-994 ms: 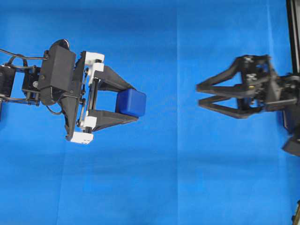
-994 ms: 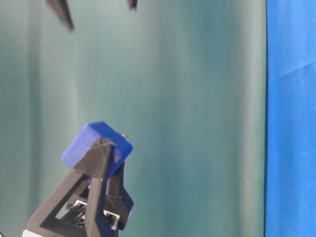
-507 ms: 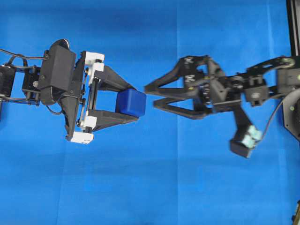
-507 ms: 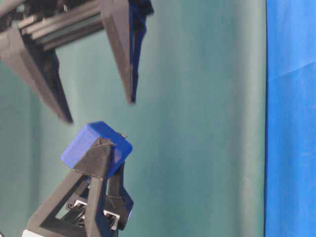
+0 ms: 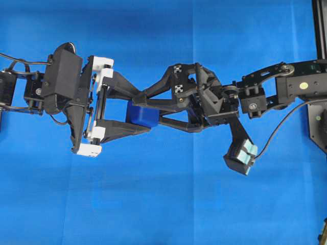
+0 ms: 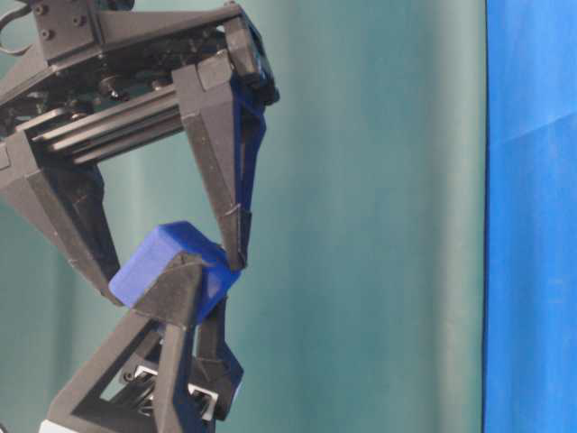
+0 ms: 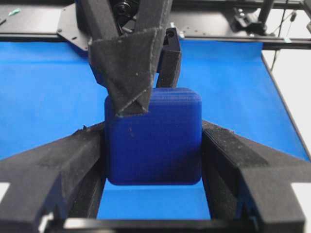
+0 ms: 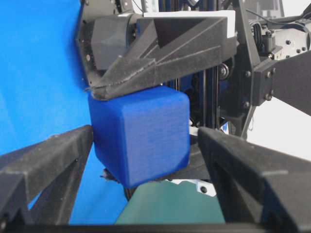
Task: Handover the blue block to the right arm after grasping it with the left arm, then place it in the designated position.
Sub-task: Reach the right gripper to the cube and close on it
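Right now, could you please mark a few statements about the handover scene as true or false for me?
1. The left claw grips the blue block. True.
2. The right claw has already clamped shut on the block. False: its fingers stand on either side of the block, with a gap showing on one side in the right wrist view.
3. The block lies on the blue cloth. False: it is held up in the air between the claws.
4. The right claw's fingers cross the left claw's, straddling the block's free faces. True.
5. The left claw carries white brackets. True.
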You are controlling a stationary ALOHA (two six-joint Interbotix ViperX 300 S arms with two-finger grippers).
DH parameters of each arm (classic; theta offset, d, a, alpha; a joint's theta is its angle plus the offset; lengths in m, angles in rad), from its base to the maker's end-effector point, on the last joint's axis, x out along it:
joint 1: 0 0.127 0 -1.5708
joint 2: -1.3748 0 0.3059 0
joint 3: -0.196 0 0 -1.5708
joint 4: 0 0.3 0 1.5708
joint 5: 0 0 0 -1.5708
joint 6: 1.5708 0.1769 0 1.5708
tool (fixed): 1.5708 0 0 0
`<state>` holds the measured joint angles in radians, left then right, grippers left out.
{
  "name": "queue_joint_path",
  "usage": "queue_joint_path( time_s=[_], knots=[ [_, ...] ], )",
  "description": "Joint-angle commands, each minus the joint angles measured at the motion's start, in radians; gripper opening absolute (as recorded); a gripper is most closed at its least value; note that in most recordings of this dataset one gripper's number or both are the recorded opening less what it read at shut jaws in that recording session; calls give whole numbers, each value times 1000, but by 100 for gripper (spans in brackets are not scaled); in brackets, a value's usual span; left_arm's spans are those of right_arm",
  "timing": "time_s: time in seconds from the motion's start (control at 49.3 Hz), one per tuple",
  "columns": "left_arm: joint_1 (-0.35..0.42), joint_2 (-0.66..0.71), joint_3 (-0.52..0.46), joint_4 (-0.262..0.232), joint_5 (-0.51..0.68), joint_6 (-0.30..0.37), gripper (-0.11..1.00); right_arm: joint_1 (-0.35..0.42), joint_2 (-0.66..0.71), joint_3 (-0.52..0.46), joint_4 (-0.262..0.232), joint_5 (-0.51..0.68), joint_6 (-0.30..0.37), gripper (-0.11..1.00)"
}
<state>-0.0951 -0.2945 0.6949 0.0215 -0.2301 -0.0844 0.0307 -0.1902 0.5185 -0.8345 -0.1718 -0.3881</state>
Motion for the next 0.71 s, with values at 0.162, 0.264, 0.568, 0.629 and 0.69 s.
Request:
queue_joint_path(
  time_s=[0.162, 0.264, 0.568, 0.629, 0.69],
  knots=[
    [2, -20, -15, -2, -5, -2, 49, 6, -6, -37, -2, -9, 3, 94],
    [2, -20, -15, -2, -5, -2, 49, 8, -3, -38, -2, -9, 3, 94],
    [3, -20, -15, -2, 0, -2, 49, 12, 6, -52, -2, 3, 5, 81],
    [3, -18, -15, -2, 3, -2, 49, 12, 6, -52, -2, 5, 6, 66],
    [3, -20, -15, -2, 6, -2, 49, 12, 6, -54, -2, 5, 9, 51]
  ],
)
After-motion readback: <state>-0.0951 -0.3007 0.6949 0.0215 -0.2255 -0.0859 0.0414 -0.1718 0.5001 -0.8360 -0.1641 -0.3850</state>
